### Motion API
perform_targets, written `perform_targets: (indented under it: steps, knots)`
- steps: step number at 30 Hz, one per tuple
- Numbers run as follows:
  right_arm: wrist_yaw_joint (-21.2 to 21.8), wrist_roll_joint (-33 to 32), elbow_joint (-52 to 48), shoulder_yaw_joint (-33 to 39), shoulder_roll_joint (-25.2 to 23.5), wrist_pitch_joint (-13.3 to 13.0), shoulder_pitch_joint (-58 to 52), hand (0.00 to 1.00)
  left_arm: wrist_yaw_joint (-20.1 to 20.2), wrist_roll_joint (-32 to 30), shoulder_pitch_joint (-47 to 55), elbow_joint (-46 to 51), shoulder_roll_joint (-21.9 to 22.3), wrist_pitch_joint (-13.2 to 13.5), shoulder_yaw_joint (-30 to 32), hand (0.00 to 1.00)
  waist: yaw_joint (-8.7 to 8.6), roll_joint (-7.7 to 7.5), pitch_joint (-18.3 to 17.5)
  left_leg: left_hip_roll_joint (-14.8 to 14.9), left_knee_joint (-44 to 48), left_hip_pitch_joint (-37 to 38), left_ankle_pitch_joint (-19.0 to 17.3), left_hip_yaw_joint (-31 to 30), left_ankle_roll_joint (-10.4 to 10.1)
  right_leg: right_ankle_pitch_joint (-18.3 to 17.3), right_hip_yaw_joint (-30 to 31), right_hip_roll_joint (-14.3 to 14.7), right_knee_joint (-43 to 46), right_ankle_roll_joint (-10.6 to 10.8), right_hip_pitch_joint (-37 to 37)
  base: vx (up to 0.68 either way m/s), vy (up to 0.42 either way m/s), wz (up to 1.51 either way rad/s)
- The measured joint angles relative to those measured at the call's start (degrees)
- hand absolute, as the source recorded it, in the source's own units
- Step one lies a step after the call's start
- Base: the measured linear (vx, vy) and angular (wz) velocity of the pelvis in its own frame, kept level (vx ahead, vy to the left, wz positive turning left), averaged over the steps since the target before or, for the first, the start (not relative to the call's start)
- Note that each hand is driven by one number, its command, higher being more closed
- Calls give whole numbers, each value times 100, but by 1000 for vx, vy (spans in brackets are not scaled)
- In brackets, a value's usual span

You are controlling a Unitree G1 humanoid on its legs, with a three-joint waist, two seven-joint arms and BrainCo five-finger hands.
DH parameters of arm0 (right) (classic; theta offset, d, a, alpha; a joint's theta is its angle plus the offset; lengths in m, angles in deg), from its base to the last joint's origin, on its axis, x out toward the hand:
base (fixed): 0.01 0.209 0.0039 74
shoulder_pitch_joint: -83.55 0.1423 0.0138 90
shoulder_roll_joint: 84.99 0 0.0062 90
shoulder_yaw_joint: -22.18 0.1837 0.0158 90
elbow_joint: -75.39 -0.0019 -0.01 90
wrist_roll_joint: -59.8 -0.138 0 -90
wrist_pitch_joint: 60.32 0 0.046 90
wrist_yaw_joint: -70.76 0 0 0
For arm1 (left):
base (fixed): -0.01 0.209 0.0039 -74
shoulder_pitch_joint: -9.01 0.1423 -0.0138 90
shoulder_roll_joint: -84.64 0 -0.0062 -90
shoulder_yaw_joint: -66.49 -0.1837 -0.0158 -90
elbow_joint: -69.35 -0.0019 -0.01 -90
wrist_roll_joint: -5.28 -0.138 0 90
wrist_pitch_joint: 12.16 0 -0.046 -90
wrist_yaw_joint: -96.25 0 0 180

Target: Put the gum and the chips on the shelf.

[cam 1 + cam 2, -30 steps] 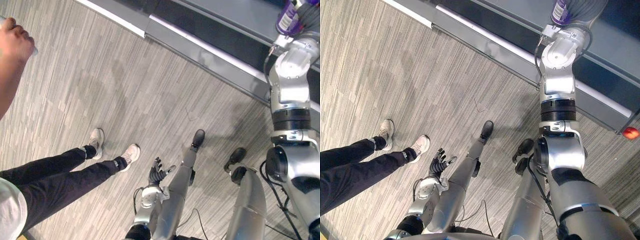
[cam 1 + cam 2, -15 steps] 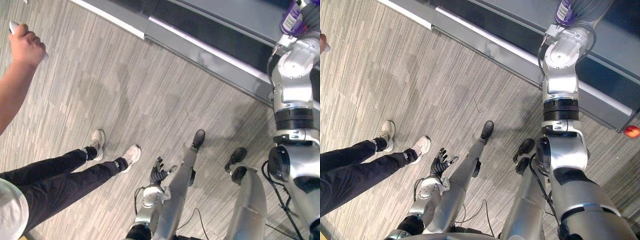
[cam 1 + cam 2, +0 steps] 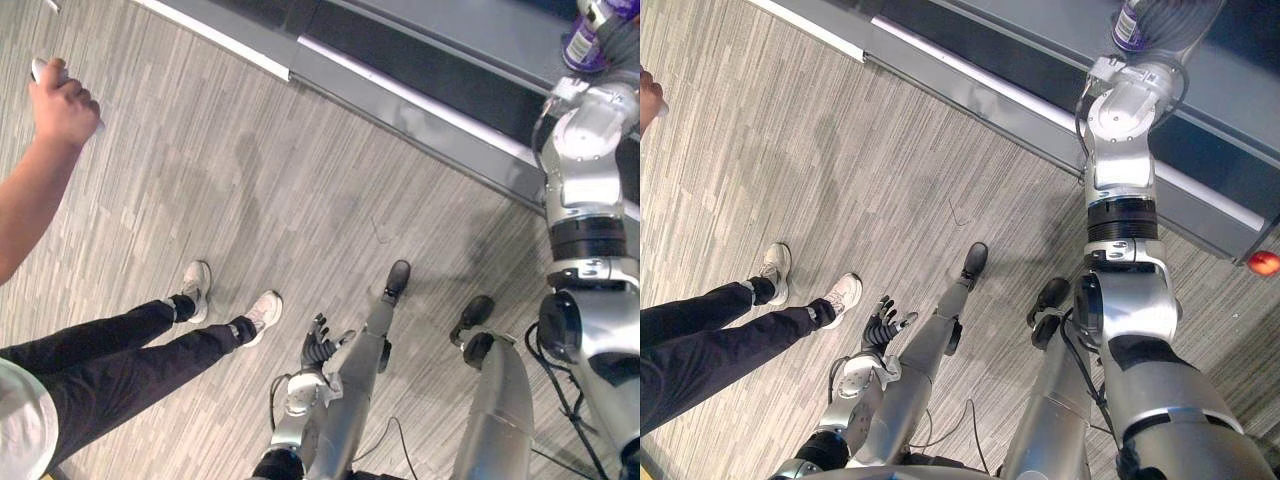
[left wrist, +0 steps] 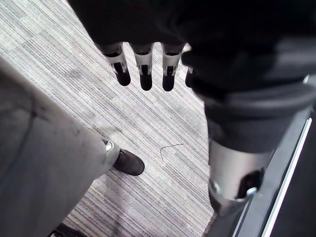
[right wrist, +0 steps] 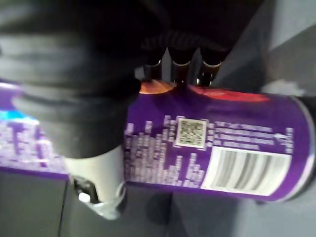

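A purple chips can (image 5: 212,148) with a barcode label lies across my right hand (image 5: 173,64), whose fingers and thumb are curled round it. In the eye views that hand (image 3: 1170,20) holds the can (image 3: 590,30) high, over the grey shelf (image 3: 450,30). My left hand (image 3: 318,347) hangs low near the floor with straight fingers (image 4: 143,69) and holds nothing. At the far left a person's hand (image 3: 60,105) is raised and grips a small white object (image 3: 40,68); what it is cannot be made out.
The person's legs in dark trousers and pale shoes (image 3: 262,308) stand on the wood-pattern floor to my left. The shelf's long front edge (image 3: 970,85) runs across the top. A small red round thing (image 3: 1263,263) sits at the right edge.
The person's hand with the white object has come further into view from the left. My right hand has carried the can slightly to the right. My left hand is still.
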Motion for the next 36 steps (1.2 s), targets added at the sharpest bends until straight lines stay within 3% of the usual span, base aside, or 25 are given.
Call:
perform_targets:
  steps: [15, 29, 36]
  knots:
    - [10, -52, 126, -54, -24, 6, -105, 0, 1, 2, 0, -4, 0, -3, 0, 0, -7, 0, 0, -1, 16, 19, 6, 80, 7, 1, 65, 2, 28, -1, -26, -3, -4, -1]
    - [11, -246, 259, -45, -265, 7, -455, 0, 101, -2, 2, -231, 1, -43, 93, 0, -82, 3, -5, 27, 21, 433, 5, 174, 14, 31, 129, 52, -86, 40, 396, -25, -23, -4]
    - [80, -271, 346, -44, -417, 6, -630, 0, 107, -5, -11, -450, 3, -51, 268, 0, -192, 7, -8, 193, 18, 727, -54, 447, 65, 218, 327, 298, -399, 90, 682, -27, -33, -26]
